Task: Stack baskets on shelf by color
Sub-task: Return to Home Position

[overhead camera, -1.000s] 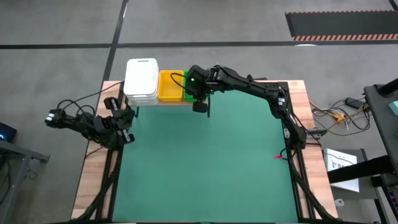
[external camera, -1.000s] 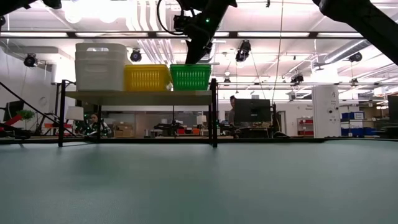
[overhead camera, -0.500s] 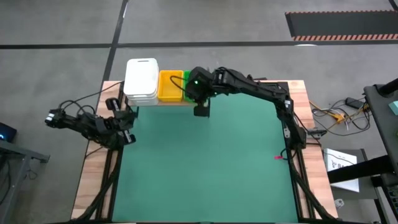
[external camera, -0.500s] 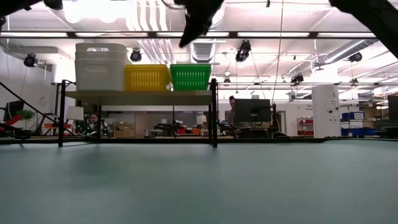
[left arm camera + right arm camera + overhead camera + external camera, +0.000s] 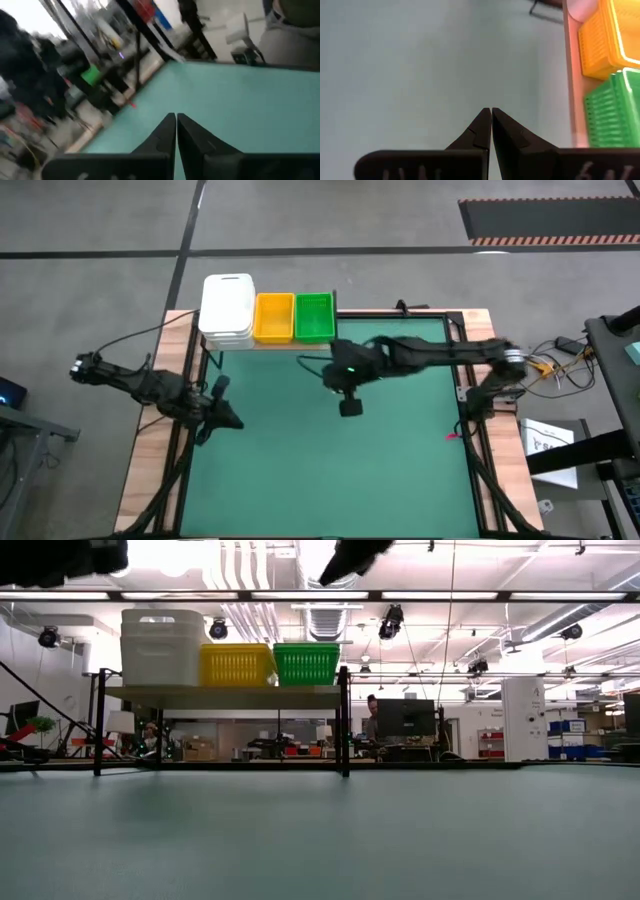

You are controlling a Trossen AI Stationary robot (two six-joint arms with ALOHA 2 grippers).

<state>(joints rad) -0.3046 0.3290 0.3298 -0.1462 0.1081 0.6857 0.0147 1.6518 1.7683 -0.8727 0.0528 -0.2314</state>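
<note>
On the wooden shelf (image 5: 262, 344) at the table's far edge stand a white stack of baskets (image 5: 227, 308), a yellow one (image 5: 273, 317) and a green one (image 5: 314, 317). In the low view the white (image 5: 160, 647), yellow (image 5: 236, 665) and green (image 5: 306, 664) baskets rest by their bottoms on the plank (image 5: 225, 696). My right gripper (image 5: 350, 410) hangs shut and empty over the green mat, nearer than the shelf. My left gripper (image 5: 230, 422) is shut and empty at the mat's left side. Both wrist views show the fingertips together, left (image 5: 176, 119) and right (image 5: 491, 113).
The green mat (image 5: 330, 470) covers the table in front of the shelf. The shelf stands on thin black posts (image 5: 345, 720). Beyond the table lies a room with desks, monitors and a person (image 5: 372, 718).
My right gripper has drawn back from the green basket on the shelf toward the table's near edge and a little to the right, staying shut. My left gripper has swung toward the mat's middle, sunk a good way and tipped, also shut. The baskets have not moved.
</note>
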